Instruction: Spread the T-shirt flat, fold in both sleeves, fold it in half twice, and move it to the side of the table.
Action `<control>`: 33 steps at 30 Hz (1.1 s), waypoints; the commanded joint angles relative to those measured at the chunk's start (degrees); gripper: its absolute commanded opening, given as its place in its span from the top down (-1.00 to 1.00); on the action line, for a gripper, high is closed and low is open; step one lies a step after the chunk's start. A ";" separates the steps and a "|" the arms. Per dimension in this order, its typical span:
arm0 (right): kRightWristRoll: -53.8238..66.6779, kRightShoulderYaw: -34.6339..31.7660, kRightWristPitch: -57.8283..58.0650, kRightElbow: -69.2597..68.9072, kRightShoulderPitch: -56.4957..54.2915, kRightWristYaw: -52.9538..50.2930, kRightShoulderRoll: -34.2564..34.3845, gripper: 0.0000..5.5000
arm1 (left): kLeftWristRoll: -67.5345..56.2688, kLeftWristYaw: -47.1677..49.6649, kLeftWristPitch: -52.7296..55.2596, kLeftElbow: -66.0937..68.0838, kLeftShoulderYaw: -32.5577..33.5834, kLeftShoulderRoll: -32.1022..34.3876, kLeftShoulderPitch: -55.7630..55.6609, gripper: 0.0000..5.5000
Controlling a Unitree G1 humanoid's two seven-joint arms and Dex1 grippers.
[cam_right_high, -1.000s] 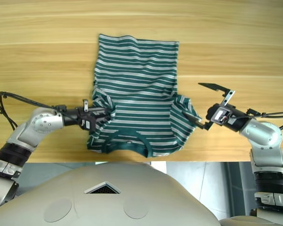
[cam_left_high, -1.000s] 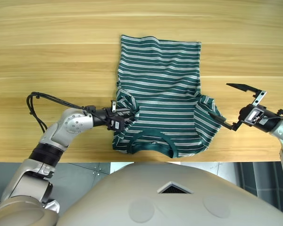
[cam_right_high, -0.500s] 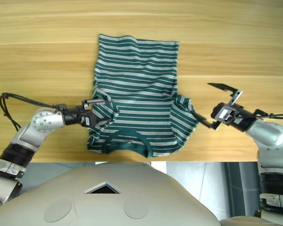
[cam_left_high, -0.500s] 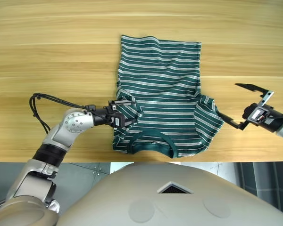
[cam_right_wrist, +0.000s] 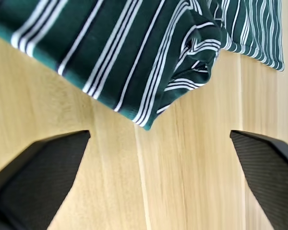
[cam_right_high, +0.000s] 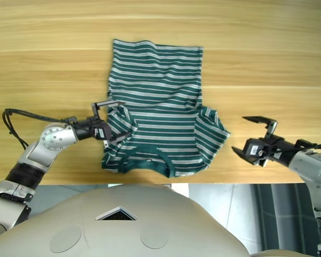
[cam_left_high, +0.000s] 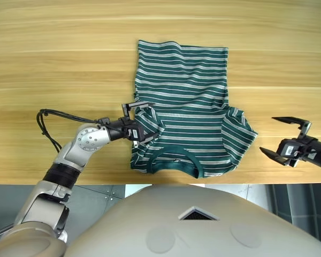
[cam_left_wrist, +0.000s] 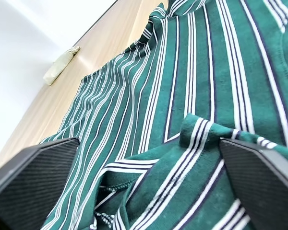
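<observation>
Two grippers flank a striped green T-shirt (cam_left_high: pixel 184 96) on a wooden table (cam_left_high: pixel 53 53).

On the left, a loop of black cable (cam_left_high: pixel 47 122) arcs off the left forearm above the wood. The left gripper (cam_left_high: pixel 147 122) points toward the shirt's left side with its jaws spread wide. One finger lies over the cloth on the far side of the crumpled left sleeve (cam_left_high: pixel 148 124), the other on the near side. The left wrist view has both dark fingers (cam_left_wrist: pixel 33 177) at the frame's edges with the bunched sleeve (cam_left_wrist: pixel 201 158) lying loose between them, not pinched.

The shirt lies in the middle of the table, close to its near edge, collar (cam_left_high: pixel 174 155) toward the robot and hem toward the far side. Its left sleeve is gathered in against the body. Its right sleeve (cam_left_high: pixel 239 134) juts outward, wrinkled.

Farther right, the right gripper (cam_left_high: pixel 267 134) hangs over bare wood near the table's front edge, clear of that sleeve, jaws also wide apart and holding nothing. In the right wrist view its fingers (cam_right_wrist: pixel 36 179) frame plain tabletop, with the sleeve's hem (cam_right_wrist: pixel 149 103) beyond the tips.
</observation>
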 commanded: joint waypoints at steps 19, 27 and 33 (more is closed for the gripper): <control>-4.73 12.37 1.40 8.84 -8.43 -4.46 -0.40 0.45 | 1.82 -0.11 0.85 1.50 -0.72 -1.68 -0.95 -0.96; -4.28 12.22 0.73 9.13 -8.08 -5.05 -0.74 0.99 | 2.02 0.09 0.87 1.53 -0.59 -1.98 -0.84 -0.96; -4.68 12.56 0.84 10.22 -8.72 -5.61 -0.63 0.99 | 1.76 0.07 0.77 1.30 -0.67 -2.12 -0.72 -0.96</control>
